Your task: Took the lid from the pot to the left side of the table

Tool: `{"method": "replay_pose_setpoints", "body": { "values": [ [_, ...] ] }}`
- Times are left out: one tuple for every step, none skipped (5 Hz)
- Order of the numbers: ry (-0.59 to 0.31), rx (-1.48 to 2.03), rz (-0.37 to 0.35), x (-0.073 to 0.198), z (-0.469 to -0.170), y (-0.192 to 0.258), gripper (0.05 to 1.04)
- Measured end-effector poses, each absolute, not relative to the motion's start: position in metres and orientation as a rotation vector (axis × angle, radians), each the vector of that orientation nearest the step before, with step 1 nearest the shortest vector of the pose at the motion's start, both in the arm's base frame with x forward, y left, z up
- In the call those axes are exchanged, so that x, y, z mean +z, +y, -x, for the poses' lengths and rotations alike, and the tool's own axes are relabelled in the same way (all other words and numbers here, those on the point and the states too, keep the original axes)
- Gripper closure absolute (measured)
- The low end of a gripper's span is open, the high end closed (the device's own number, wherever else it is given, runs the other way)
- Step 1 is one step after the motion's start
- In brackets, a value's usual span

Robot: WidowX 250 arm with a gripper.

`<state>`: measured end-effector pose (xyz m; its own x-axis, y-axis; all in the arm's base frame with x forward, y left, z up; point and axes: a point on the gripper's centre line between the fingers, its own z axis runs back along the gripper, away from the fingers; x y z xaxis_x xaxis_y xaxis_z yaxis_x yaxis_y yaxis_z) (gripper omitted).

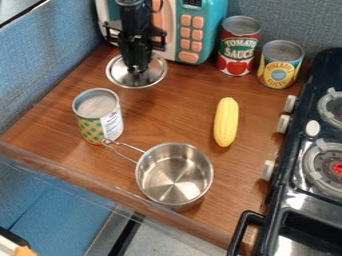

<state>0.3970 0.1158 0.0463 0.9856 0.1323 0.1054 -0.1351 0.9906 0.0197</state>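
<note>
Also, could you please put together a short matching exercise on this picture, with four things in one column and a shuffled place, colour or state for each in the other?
Things:
1. lid
2. pot
3. corn cob
4. toy microwave

Descriptions:
A. yellow all over
B. uncovered, its handle pointing towards a can
C. teal, with peach-coloured buttons
D. directly under the gripper

Right pairs: 1-D, 2-B, 3-A, 4-C
</note>
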Motion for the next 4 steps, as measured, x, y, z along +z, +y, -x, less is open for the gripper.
{"method": "replay_pose_setpoints", "body": {
  "values": [
    [-0.083,0.162,-0.067,0.029,-0.394,0.131,0.801],
    [-0.051,0.195,-0.088,0.005,-0.391,0.140,0.801],
    [-0.051,0.204,-0.093,0.004,-0.391,0.143,0.737],
    [-0.049,0.192,-0.084,0.002,-0.390,0.142,0.438]
  ]
}}
